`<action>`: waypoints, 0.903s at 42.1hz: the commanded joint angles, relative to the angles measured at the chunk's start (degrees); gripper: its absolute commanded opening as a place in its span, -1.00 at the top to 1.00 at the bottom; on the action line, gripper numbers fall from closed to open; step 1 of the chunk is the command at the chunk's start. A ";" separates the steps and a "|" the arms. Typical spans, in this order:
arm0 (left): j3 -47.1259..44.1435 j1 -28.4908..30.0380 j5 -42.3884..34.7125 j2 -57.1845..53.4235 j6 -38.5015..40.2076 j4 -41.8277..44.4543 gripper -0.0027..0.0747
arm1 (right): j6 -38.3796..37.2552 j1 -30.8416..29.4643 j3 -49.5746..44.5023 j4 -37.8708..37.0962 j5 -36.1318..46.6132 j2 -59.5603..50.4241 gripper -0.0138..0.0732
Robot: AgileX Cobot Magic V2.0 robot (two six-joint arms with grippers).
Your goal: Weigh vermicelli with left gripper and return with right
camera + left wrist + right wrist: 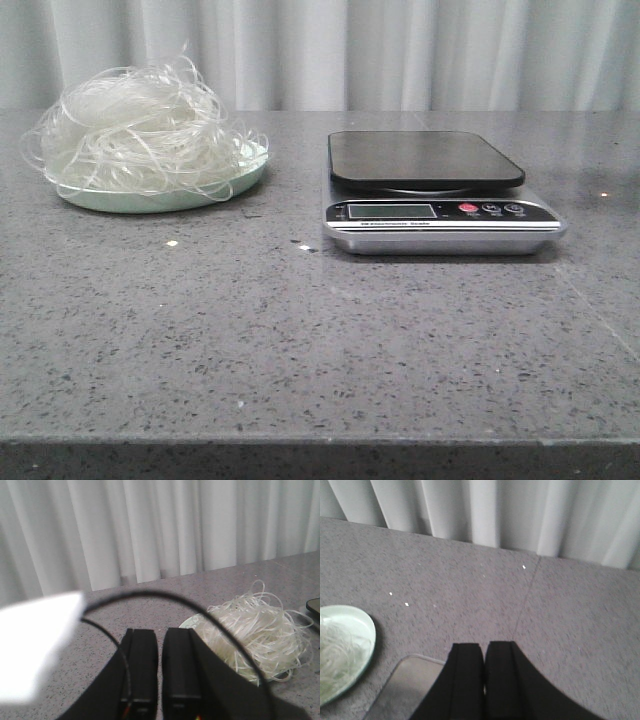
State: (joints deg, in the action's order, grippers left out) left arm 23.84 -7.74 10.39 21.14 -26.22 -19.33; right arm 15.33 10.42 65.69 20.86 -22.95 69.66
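The vermicelli (pixel 140 130) is a fluffy whitish tangle heaped on a pale green plate (pixel 160 200) at the back left of the table. A silver kitchen scale (pixel 440 215) with a dark, bare platform (pixel 420 158) stands to its right. Neither arm shows in the front view. In the left wrist view my left gripper (pixel 160 632) is shut and empty, with the vermicelli (pixel 255 635) off to one side of it. My right gripper (pixel 485 647) is shut and empty above the table, beside a corner of the scale (pixel 407 687) and the plate's rim (pixel 362 630).
The table is grey speckled stone (pixel 300 340) with its front edge near the camera. White curtains (pixel 400 50) hang behind it. A blurred white shape (pixel 35 645) fills one side of the left wrist view, and a black cable (pixel 150 594) arcs over the fingers.
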 commanded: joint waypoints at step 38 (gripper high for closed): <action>1.71 -0.21 -4.69 0.31 0.78 -0.98 0.56 | 0.49 -0.30 -47.22 -1.31 20.77 -49.05 0.33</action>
State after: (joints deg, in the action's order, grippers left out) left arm 23.84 -7.74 10.14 21.14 -26.18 -19.33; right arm 15.33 10.42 17.59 20.04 -7.11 20.96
